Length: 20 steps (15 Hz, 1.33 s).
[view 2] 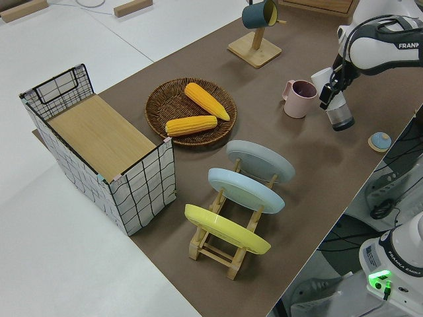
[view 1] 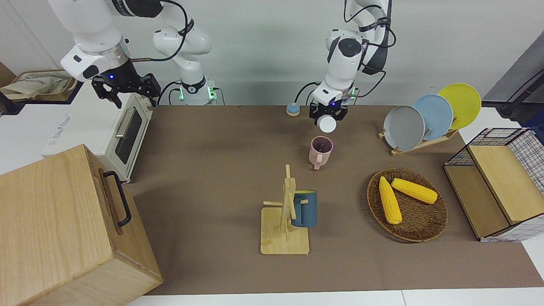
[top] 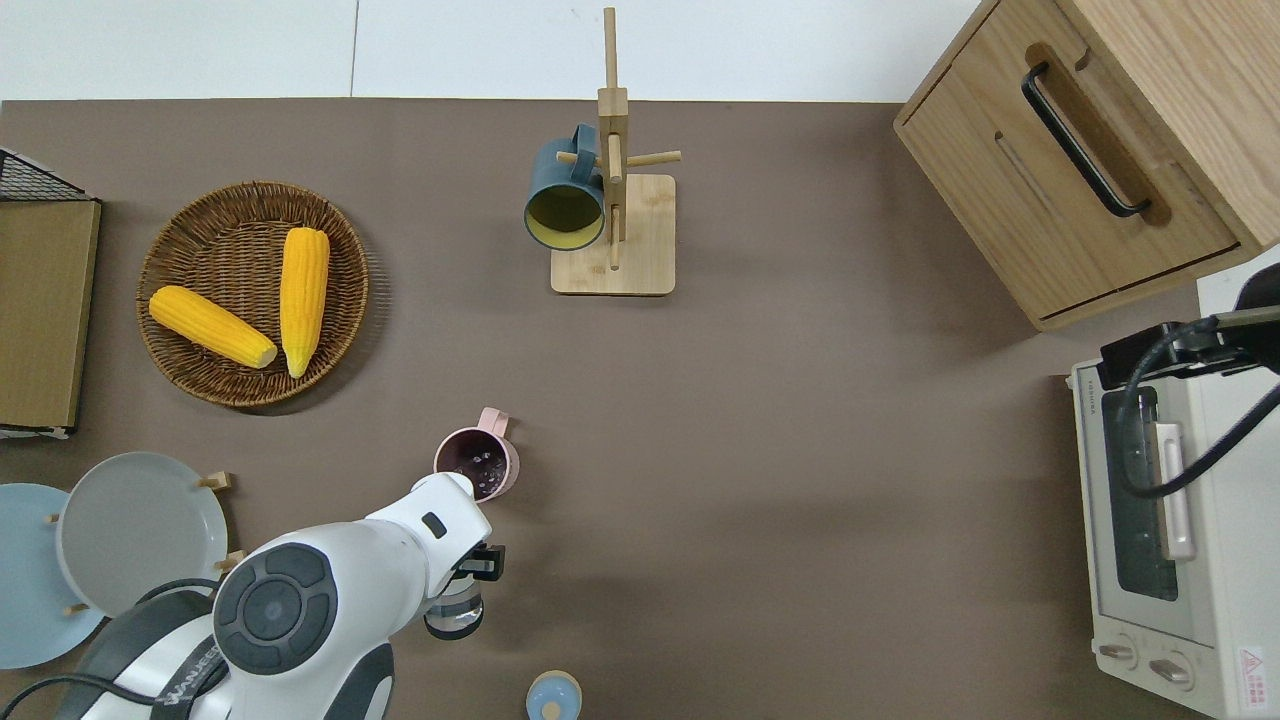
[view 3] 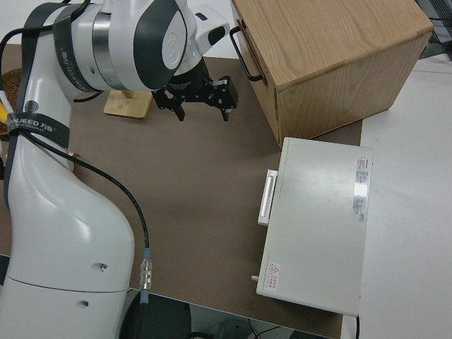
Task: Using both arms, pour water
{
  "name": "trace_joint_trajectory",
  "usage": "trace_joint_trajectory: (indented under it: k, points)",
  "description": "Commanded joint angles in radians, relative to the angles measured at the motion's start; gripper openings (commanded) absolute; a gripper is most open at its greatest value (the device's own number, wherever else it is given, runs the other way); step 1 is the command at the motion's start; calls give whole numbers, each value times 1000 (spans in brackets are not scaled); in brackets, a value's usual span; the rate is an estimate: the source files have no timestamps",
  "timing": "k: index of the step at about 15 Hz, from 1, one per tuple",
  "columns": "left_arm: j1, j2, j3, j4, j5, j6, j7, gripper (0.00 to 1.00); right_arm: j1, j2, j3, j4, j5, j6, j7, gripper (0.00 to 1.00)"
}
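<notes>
A brown mat covers a white table (view 1: 238, 140) against a plain pale wall, with two white robot arms mounted at its edge. Nearest the robots, a small blue-and-tan lid (top: 552, 697) lies on the mat, probably set aside so the bottle could pour. Just beside it, the left gripper (view 1: 327, 114) has its fingers clamped around a clear bottle (view 2: 340, 115), held tilted a little from upright with the white mouth leaning toward a pink mug (top: 479, 464). The mug stands upright on the mat, handle turned away from the robots, beside the bottle to catch the water; droplets or a little liquid seem to show inside. The right gripper (view 1: 126, 89), fingers spread and empty, is parked.

Farther out stand a rack of three plates (view 1: 431, 117), a wicker basket (top: 190, 375) holding two corn cobs, and a wire crate with a wooden shelf (view 2: 99, 135). Farthest from the robots, a wooden mug tree (top: 612, 180) carries a dark blue mug (top: 565, 200), hung out of the way. Toward the right arm's end sit a toaster oven (top: 1160, 530) and a wooden cabinet (top: 1090, 150).
</notes>
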Motion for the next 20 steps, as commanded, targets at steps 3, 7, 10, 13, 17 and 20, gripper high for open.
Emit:
trace_joint_trajectory:
  k: [3, 7, 10, 13, 17, 20]
  points:
    - [-9, 29, 8, 75, 7, -99, -8, 0, -8, -19, 4, -20, 3, 3, -24, 992]
    - [-9, 29, 9, 81, 7, -109, -8, 0, -8, -19, 4, -19, 3, 3, -24, 992]
    - [-9, 29, 14, 93, 7, -125, -8, 0, -8, -19, 4, -19, 3, 3, -24, 992]
    - [-9, 32, 14, 98, 7, -132, -10, 0, -8, -19, 4, -19, 3, 3, -24, 992]
    - [-9, 32, 14, 103, 7, -133, -13, 0, -8, -19, 4, -19, 3, 3, -24, 992]
    - [-9, 32, 15, 107, 7, -133, -10, 0, -8, -19, 4, -20, 3, 3, -24, 992]
